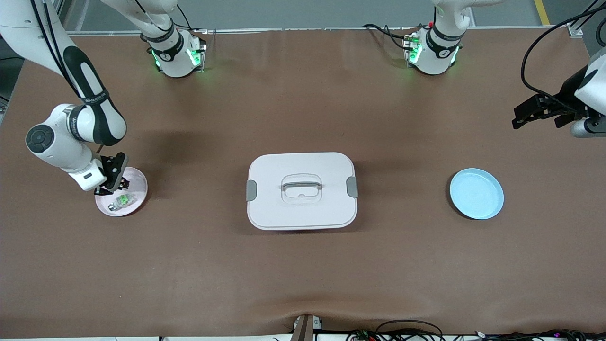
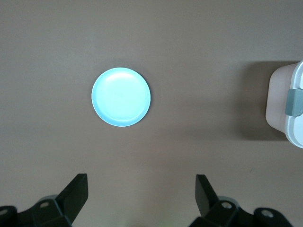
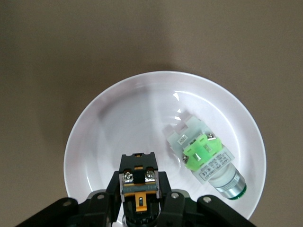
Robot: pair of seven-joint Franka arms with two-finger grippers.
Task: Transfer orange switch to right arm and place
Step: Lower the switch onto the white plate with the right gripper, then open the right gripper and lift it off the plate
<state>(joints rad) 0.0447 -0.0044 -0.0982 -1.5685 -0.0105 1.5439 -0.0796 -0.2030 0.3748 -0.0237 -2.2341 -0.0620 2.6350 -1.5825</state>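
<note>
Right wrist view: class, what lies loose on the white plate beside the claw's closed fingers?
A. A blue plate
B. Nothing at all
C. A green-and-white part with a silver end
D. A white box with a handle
C: the green-and-white part lies on the white plate beside the right claw, which is shut on the orange switch.
</note>
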